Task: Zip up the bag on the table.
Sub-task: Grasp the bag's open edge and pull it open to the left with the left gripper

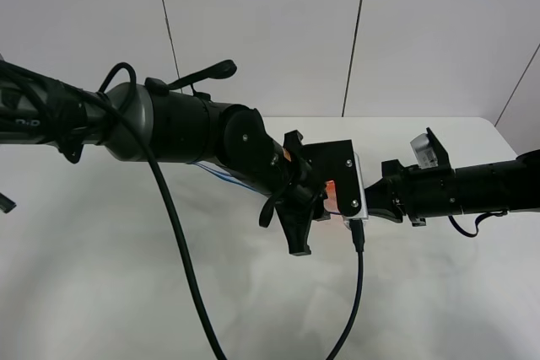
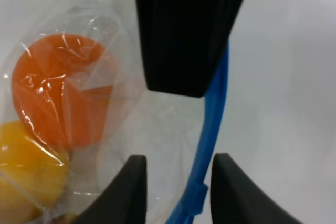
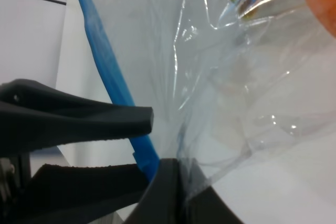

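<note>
The bag is clear crinkly plastic with a blue zipper strip (image 2: 209, 124), an orange (image 2: 55, 90) and a yellow fruit (image 2: 21, 174) inside; the eggplant is out of view. In the high view the arms hide nearly all of it, and only an orange patch (image 1: 332, 189) and a length of the blue strip show. My left gripper (image 2: 178, 163) is open, its jaws on either side of the zipper strip near the slider (image 2: 193, 200), not touching it. My right gripper (image 3: 181, 174) is shut on the bag's plastic edge just beside the strip (image 3: 105, 61). Its finger (image 2: 184, 30) shows in the left wrist view.
The white table (image 1: 101, 276) spreads wide around both arms. The left arm (image 1: 169, 128) reaches in from the left, the right arm (image 1: 456, 190) from the right, and they meet at the middle. A black cable (image 1: 173, 233) hangs across the front.
</note>
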You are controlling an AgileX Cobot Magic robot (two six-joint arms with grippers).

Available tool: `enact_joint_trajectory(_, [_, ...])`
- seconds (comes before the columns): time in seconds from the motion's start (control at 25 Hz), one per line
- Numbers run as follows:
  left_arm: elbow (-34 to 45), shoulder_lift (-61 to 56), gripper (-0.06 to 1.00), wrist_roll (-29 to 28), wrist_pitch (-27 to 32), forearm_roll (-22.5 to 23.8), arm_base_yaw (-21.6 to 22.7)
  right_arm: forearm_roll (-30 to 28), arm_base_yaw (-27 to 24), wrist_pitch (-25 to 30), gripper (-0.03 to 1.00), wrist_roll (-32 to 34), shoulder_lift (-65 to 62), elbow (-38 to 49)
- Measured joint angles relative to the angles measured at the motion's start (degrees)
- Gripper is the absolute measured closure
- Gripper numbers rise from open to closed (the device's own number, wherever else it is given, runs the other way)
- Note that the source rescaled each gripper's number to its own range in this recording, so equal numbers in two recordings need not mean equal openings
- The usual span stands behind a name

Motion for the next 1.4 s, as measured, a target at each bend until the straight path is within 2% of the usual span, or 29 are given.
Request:
enact_joint_trajectory(0.64, [0.0,0.0,0.58,1.0,0.9,0.0,0.0,0.0,0.0,0.0,0.97,0.0,0.0,0.0])
enact_joint_trajectory(0.72, [0.0,0.0,0.62,1.1,1.1,0.0,0.0,0.0,0.0,0.0,0.97,0.0,0.0,0.0])
enact_joint_trajectory(0.84, [0.0,0.0,0.80,2.3,1.1,0.0,0.0,0.0,0.0,0.0,0.97,0.0,0.0,0.0])
enact_joint_trajectory(0.96, [0.0,0.0,0.93,3.4,1.1,0.0,0.0,0.0,0.0,0.0,0.97,0.0,0.0,0.0])
enact_joint_trajectory(1.4, [0.0,0.0,0.94,4.1,1.2,0.0,0.0,0.0,0.0,0.0,0.97,0.0,0.0,0.0])
